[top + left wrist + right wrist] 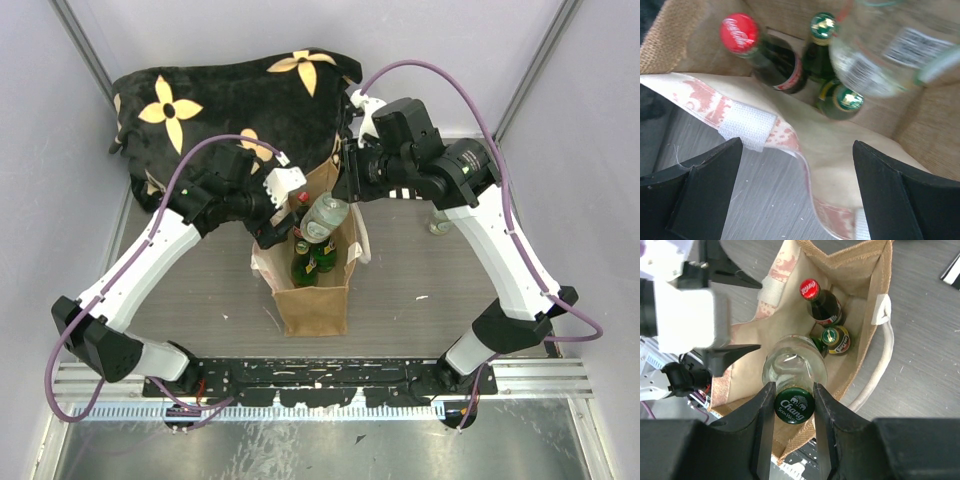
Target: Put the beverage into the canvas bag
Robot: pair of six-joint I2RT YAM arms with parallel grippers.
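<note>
1. My right gripper [794,394] is clamped on the neck of the Chang soda water bottle [794,366], just under its green cap. That is a firm hold as far as the right wrist view shows.
2. The bottle hangs over the open mouth of the canvas bag [315,305]. From the top camera it is tilted, with its base over the middle of the opening. I cannot tell whether the base has dipped below the rim.
3. My left gripper [797,150] has its jaws wide apart on either side of the bag's pale patterned side. They grip nothing, and I cannot tell whether either finger touches the cloth.
4. A red-capped Coca-Cola bottle [775,62] and two green bottles [840,100] already stand inside the bag, packed close together at one end.
5. The bag stands upright on the table [420,270], with its mouth open.
6. My read is that this is a late stage. What remains is to lower the bottle into the free space beside the others, let go and lift clear, then bag the other clear bottle, still on the table to the right of the bag.
</note>
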